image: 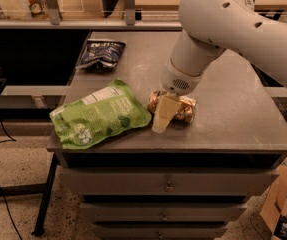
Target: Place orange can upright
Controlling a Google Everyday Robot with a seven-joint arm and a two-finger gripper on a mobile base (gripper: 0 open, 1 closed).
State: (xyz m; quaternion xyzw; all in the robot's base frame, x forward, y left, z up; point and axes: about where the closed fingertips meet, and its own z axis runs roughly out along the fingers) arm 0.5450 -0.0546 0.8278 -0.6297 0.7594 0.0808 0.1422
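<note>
Position: orange can (187, 109) is found lying on its side at front-centre of table (238, 114), long axis approx. left-right, just right of green pouch (103, 115). Directly over its mid-section the gripper (166, 115) is set; grip state cannot be told.

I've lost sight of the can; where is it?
In the camera view, the can lies sideways on the table, just right of the green bag, under the gripper.
</note>
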